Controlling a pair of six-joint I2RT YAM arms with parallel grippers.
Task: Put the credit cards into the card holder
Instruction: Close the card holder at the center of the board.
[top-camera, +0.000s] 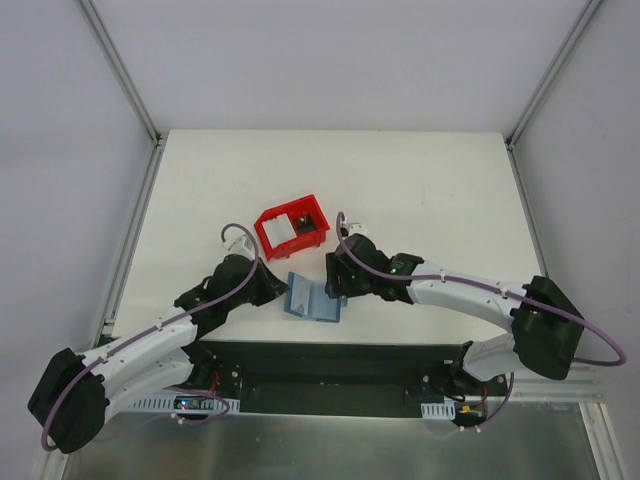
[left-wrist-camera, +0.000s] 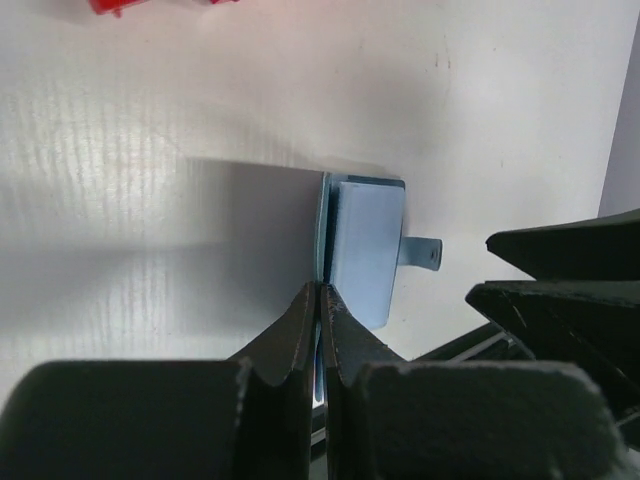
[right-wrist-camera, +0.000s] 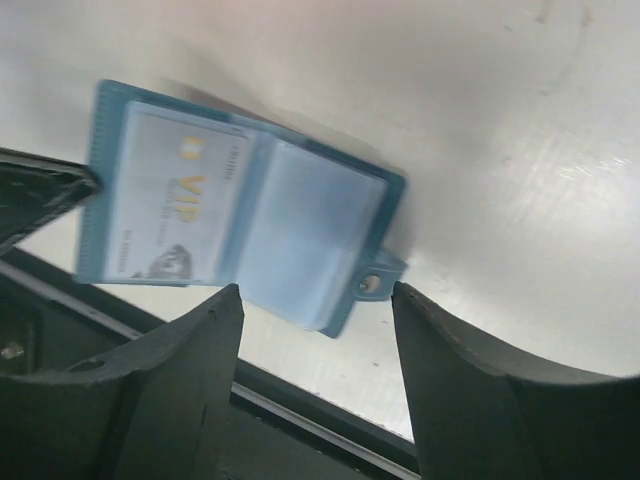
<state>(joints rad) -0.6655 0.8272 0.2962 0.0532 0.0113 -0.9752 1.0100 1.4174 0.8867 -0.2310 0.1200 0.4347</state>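
Clamping the card holder (right-wrist-camera: 245, 212), credit card (right-wrist-camera: 170, 195) pocketed inside, is the left pincer (left-wrist-camera: 320, 290); right pincer (right-wrist-camera: 317, 295) wide.

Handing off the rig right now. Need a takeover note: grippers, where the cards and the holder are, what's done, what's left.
Left gripper: shut on one edge of the teal-blue folding card holder, which is open near the front of the white table.
Right gripper: open, empty, hovering at the holder's other side.
Done: one pale credit card marked VIP appears seated in a holder pocket.
Left: a white card lies in the red plastic bin, beside something dark, possibly another card. The holder's other pocket looks empty.
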